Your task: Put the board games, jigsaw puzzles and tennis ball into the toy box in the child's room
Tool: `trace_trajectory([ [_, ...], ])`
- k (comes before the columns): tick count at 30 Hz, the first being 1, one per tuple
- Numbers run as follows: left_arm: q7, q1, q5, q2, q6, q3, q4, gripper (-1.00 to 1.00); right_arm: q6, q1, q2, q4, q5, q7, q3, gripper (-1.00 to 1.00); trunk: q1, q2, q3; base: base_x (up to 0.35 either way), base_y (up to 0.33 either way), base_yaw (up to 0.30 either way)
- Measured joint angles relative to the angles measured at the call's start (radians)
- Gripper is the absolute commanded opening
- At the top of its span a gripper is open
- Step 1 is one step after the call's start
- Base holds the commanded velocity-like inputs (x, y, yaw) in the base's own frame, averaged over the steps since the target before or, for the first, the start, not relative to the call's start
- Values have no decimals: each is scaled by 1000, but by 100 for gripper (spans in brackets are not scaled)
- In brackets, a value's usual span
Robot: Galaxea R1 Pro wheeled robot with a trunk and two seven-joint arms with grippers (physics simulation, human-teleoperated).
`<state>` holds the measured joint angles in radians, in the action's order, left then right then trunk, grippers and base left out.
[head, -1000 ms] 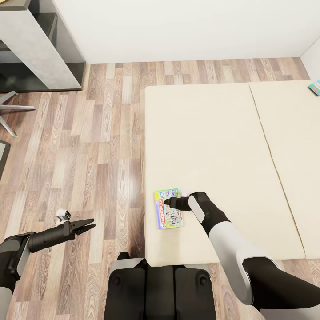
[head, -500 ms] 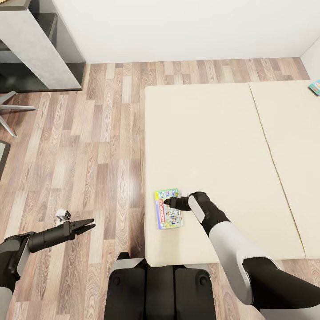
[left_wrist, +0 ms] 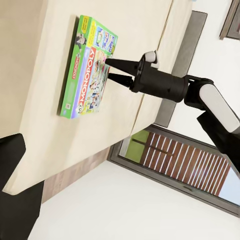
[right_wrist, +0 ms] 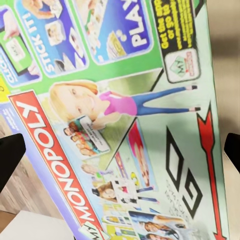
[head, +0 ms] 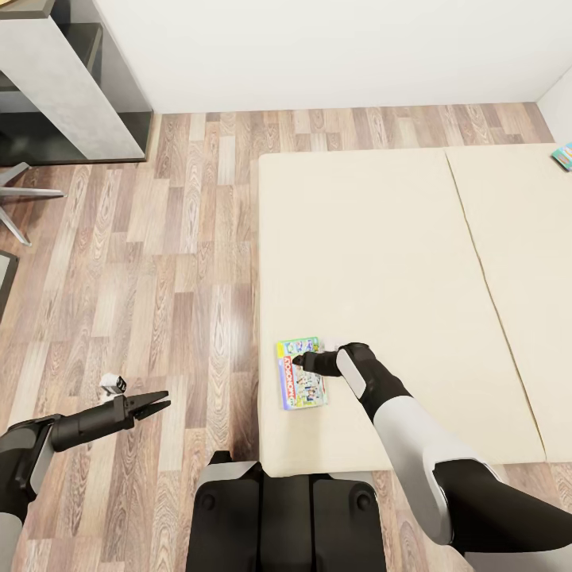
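On the near corner of the cream bed [head: 381, 262], close to its floor-side edge, lies a green board game [head: 301, 372], flat with its printed face up; the lid reads "MONOPOLY" along a red band. The right end effector [head: 297, 361] hovers over the upper part of this box, its two dark fingers spread apart with nothing between them. From the left wrist camera the same box [left_wrist: 87, 73] shows lying on the mattress with the right end effector [left_wrist: 107, 70] pointing at its top face, the fingertips just above or touching the lid; which of the two cannot be told. The right wrist camera looks straight at the box lid [right_wrist: 120, 115] from very near, with a dark fingertip at each side edge of the picture.

A second board game [head: 563, 156] lies at the far right side of the bed, well apart from the first, partly cut off by the picture's edge.

The left end effector [head: 156, 403] hangs over the wood-plank floor [head: 159, 262] beside the bed, its fingers slightly parted and released, gripping nothing. Part of the grey shelving unit stands at the far left against the white wall.
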<state>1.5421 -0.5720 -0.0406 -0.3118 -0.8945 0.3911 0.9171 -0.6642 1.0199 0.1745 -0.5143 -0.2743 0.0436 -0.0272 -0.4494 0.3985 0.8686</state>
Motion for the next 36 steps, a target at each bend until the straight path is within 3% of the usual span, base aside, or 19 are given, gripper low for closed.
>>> trace_trajectory([
  [22,0,0,0,0,0,0,0,100,30,0,0,0,-1,-1,-3,100,0,0,0,0,0,0],
  [29,0,0,0,-1,0,0,0,100,29,0,0,0,-43,-1,-3,100,0,0,0,0,0,0],
  [36,0,0,0,-1,0,0,0,100,32,0,0,1,-61,-1,-4,100,0,0,0,0,0,0],
])
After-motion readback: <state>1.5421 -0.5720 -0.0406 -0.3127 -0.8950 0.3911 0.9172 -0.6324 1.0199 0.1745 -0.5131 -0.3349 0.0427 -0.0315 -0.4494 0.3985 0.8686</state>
